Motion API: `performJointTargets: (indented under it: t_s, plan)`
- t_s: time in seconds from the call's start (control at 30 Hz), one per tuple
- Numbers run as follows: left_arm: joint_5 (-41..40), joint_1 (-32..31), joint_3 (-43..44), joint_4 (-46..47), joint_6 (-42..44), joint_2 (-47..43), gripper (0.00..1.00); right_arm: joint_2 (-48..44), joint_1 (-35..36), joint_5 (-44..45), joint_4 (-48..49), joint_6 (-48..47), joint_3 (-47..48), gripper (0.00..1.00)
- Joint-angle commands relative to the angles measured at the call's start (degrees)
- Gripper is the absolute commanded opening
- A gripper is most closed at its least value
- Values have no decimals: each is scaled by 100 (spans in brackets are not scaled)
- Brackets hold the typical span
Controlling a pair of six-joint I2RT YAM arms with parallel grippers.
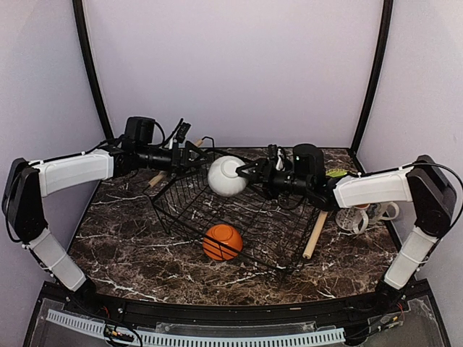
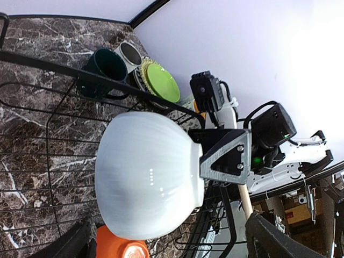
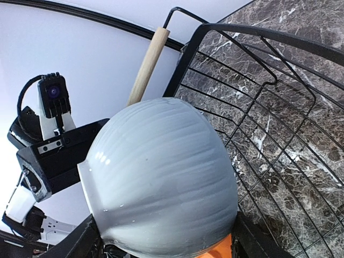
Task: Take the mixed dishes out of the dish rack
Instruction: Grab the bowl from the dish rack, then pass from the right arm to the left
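Marble worktop (image 1: 123, 246) first, dark and veined, with the dish rack (image 1: 275, 225) in the middle of it, reaching toward the far edge. From where I stand the rack looks nearly emptied. I can make out only one thing lying in it, the orange bowl (image 1: 222, 241), rim down near the rack's front wall.

The white bowl (image 1: 228, 176) is up in the air over the far half of the rack, clear of the wires. The right gripper (image 1: 246, 173) has it clamped across its body, reaching in from the right edge. The left gripper (image 1: 194, 154) hangs at the rack's far left corner, by the wooden handle (image 1: 158, 178). Its jaws are spread wide with nothing between them (whether a finger brushes the wire I can't tell).

Other dishes are already out, gathered toward the far right corner of the worktop. The green plate (image 2: 163, 81) lies flat on top of more plates, and the dark green cup (image 2: 102, 70) is just beside it. The mugs (image 1: 359, 217) sit by the right edge.

By my reckoning most of the job is done. What's left is to set the white bowl down outside the rack, then fetch the orange one.
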Motion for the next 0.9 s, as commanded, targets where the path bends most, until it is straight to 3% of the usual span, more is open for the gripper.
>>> performJointTargets:
  t_s: [0.0,0.13,0.33,0.5,0.87]
  plan:
    - [9,112,-93,617,-433,-469,95,-226,-60,-301,743,213,113,54]
    - [85,114,-307,1099,-1146,-500,96,-333,-54,-395,856,297,147,53]
    - [532,114,-733,2985,-2605,-344,94,-464,-54,-534,1033,492,158,53]
    - [502,114,-651,2801,-2583,-390,94,-577,-59,-529,1061,507,168,53]
    - [1016,58,-844,4324,-3858,-125,91,-303,-54,-770,1622,920,404,53]
